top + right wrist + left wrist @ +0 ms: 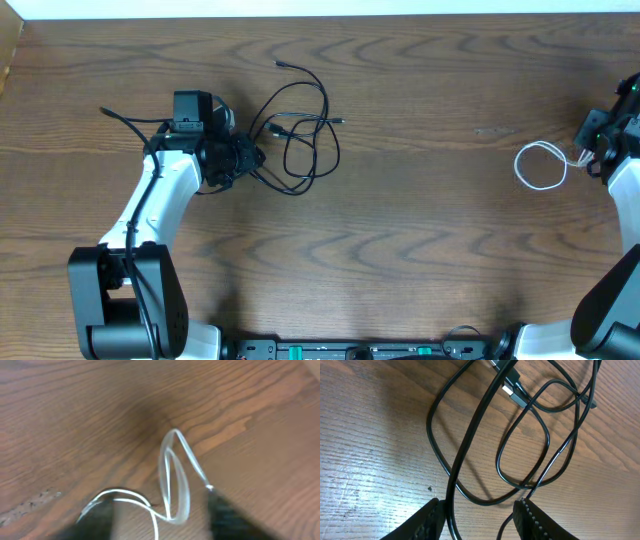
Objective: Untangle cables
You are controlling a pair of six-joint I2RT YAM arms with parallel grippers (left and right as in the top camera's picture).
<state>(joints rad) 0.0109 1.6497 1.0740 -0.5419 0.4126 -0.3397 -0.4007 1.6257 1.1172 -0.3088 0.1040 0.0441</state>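
Black cables (310, 122) lie in a loose tangle of crossed loops on the wooden table (420, 230). The left gripper (253, 158) sits at the tangle's left edge, its fingers (427, 521) spread, with one black strand running between them. The white cable (518, 165) lies coiled well to the right of the tangle, and the right gripper (590, 150) is just beyond it. Its fingers (225, 517) look parted around the loop, though that view is blurred.
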